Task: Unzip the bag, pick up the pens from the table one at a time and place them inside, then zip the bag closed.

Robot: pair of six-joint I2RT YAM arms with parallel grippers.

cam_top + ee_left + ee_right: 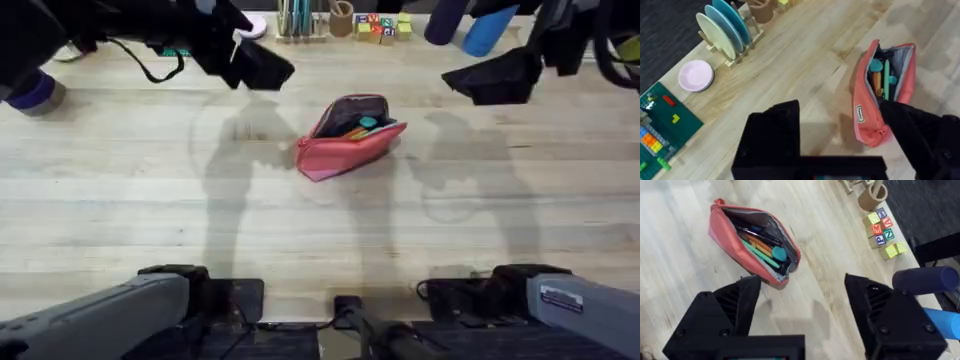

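Note:
The salmon-pink bag (345, 150) lies at the middle of the table (120, 210) with its zipper open and its mouth gaping. Several pens (362, 127) lie inside it, among them a light green one (760, 253), orange ones and a black one (754, 234). The bag (867, 117) shows the same in the left wrist view. My left gripper (258, 66) hangs open above the table, behind and left of the bag, holding nothing. My right gripper (492, 80) hangs open behind and right of it, also holding nothing. Their fingers (774, 135) (727, 312) stand wide apart.
Along the far edge stand a rack of plates, a wooden cup (342, 18) and letter blocks (382, 27). A pink plate (696, 75) and a green brick baseplate (662, 120) lie far left. Blue cylinders (482, 30) sit far right.

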